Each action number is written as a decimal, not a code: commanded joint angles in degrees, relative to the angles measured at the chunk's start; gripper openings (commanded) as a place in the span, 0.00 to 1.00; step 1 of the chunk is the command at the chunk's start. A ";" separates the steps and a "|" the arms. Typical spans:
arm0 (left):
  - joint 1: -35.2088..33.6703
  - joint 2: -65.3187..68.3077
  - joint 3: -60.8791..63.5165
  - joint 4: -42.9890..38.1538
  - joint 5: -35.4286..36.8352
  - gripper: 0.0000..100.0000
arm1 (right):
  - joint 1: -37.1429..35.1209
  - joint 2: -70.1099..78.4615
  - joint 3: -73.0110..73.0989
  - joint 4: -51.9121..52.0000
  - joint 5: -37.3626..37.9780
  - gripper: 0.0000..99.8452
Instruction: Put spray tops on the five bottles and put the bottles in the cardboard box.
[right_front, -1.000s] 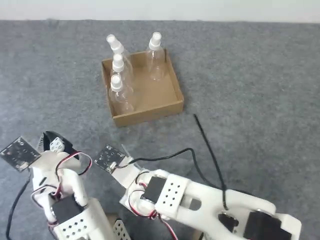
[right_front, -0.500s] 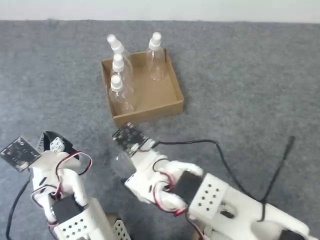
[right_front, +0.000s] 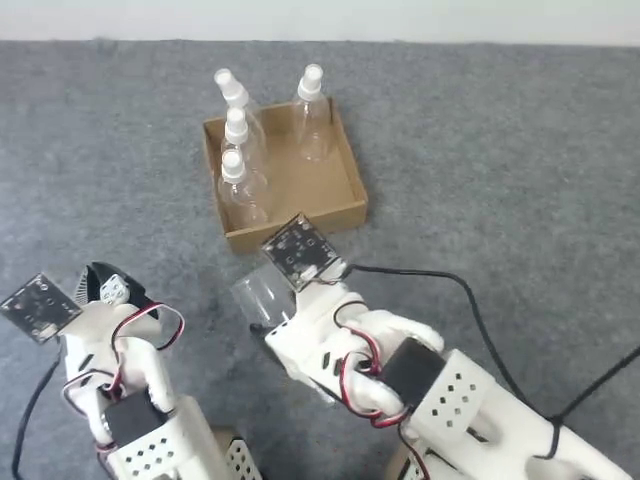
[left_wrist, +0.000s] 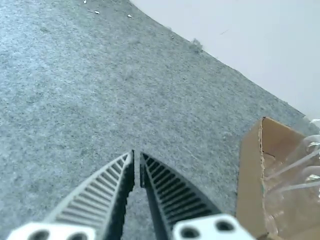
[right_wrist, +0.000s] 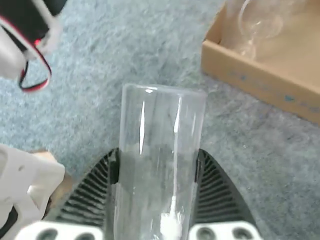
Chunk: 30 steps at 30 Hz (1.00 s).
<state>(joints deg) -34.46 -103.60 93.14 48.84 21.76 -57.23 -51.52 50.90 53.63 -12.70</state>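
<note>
Four white-topped clear plastic bottles (right_front: 240, 185) sit in the brown cardboard box (right_front: 300, 229), the right gripper (right_wrist: 157, 161) grasps the fifth bottle (right_wrist: 162, 125) just beside it, and the left gripper (left_wrist: 136, 162) is clenched empty.

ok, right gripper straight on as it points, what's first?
Likely the carpet: the bottle it holds points just beside the cardboard box's near corner, not at it. Depth is unclear.

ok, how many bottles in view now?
5 bottles. Four stand in the cardboard box: three along its left wall, one far right. The fifth bottle is in the right arm's jaws, outside it.
</note>
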 joint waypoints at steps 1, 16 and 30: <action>-0.09 -0.97 -1.98 -1.67 0.53 0.01 | 3.30 -3.56 -0.79 -2.59 0.35 0.01; -0.09 -0.97 -1.98 -1.67 0.53 0.01 | 17.71 -13.93 -0.70 -2.59 -15.12 0.01; 0.00 -0.97 -1.98 -1.67 0.53 0.01 | 26.86 -26.51 14.59 -2.07 -21.80 0.01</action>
<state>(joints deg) -34.46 -103.60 93.14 48.84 21.76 -32.44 -73.93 65.49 52.04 -33.71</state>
